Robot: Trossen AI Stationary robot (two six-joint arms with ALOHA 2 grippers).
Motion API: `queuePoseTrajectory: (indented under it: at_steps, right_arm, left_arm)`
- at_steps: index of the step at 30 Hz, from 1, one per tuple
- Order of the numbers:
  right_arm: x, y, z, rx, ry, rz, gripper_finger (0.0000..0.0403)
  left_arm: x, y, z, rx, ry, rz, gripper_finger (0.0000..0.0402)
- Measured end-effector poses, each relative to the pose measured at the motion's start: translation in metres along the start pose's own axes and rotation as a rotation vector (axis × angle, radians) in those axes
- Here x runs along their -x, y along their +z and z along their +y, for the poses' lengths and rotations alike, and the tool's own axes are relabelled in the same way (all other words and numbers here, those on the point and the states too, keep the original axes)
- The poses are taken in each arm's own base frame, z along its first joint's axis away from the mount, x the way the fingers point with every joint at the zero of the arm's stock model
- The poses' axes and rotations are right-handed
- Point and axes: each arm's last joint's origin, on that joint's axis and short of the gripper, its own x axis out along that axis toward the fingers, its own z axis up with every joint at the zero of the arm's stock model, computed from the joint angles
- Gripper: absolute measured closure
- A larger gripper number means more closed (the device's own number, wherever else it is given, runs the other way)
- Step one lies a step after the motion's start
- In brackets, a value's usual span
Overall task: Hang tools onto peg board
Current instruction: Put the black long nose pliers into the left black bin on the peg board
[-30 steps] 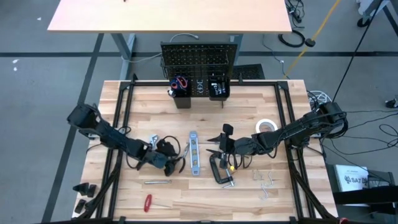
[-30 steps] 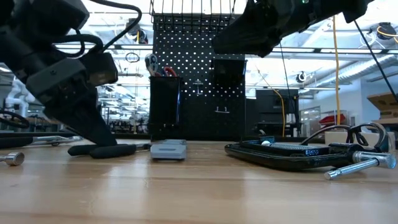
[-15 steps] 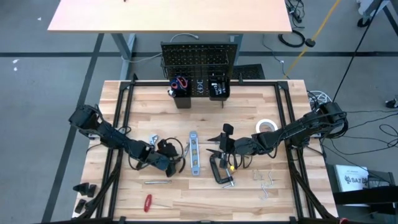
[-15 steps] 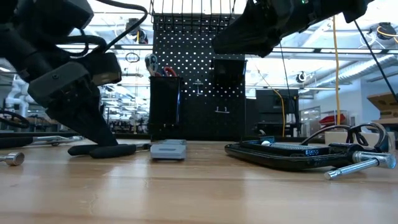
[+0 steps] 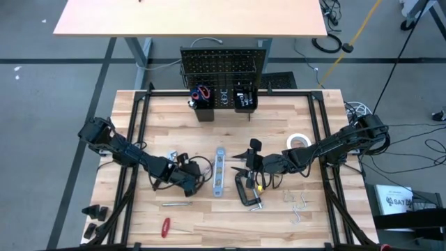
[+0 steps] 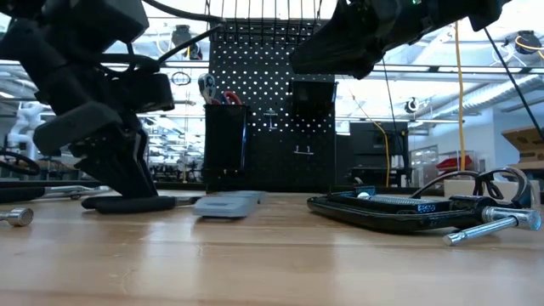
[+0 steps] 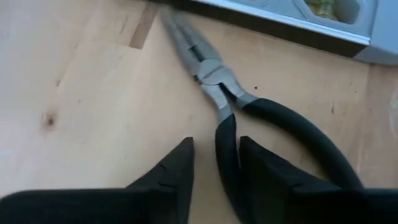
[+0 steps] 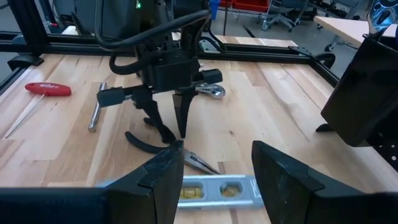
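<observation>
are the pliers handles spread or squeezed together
Spread: the pliers lie flat on the table, one handle between the left gripper fingers, the other splayed outside.

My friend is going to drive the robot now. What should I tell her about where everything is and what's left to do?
Left gripper: down on the table, fingers either side of one handle of the black-handled pliers, not clamped yet.
Right gripper: open, empty, hovering to the right of the level.
Peg board: upright at the table's far edge; red-handled scissors already sit in its left bin.
Still on the table: pliers, level, C-clamp, white tape roll, wrench, red screwdriver.
Left to do: grip the pliers and hang them, then the other tools.
</observation>
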Motion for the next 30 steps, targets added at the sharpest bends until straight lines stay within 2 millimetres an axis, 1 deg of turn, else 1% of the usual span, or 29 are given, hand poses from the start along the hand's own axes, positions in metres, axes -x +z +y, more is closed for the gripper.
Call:
queuePoseTrajectory:
  at_steps: [2, 5, 6, 10, 13, 17, 20, 25, 30]
  right_arm:
    - [0.0, 0.0, 0.0, -0.001, 0.0, 0.0, 0.0222]
    - [0.0, 0.0, 0.0, -0.003, 0.001, -0.001, 0.0222]
    - [0.0, 0.0, 0.0, -0.003, 0.0, -0.001, 0.0222]
    - [0.0, 0.001, 0.0, -0.012, 0.002, -0.011, 0.0222]
    - [0.0, 0.003, 0.0, -0.045, 0.005, -0.032, 0.0222]
    - [0.001, 0.006, 0.003, -0.096, 0.021, -0.064, 0.0222]
    - [0.002, 0.007, 0.004, -0.169, 0.034, -0.07, 0.0222]
    - [0.002, 0.007, 0.006, -0.265, 0.121, -0.055, 0.0222]
    - [0.004, 0.007, 0.012, -0.29, 0.176, -0.043, 0.0222]
  left_arm:
    - [0.0, -0.001, 0.001, -0.002, 0.008, -0.004, 0.0316]
    - [0.0, -0.002, 0.0, -0.013, 0.018, -0.014, 0.0377]
    - [0.0, -0.001, 0.0, -0.013, 0.018, -0.016, 0.0386]
    - [0.0, -0.001, 0.0, -0.012, 0.014, -0.022, 0.0393]
    - [0.004, -0.001, -0.002, -0.018, 0.015, -0.047, 0.0397]
    - [0.017, 0.0, 0.0, -0.031, 0.038, -0.09, 0.0399]
    - [0.031, 0.007, 0.003, -0.011, 0.046, -0.159, 0.0399]
    - [0.051, 0.013, 0.01, -0.037, 0.084, -0.236, 0.04]
    - [0.066, 0.019, 0.014, -0.053, 0.068, -0.303, 0.0401]
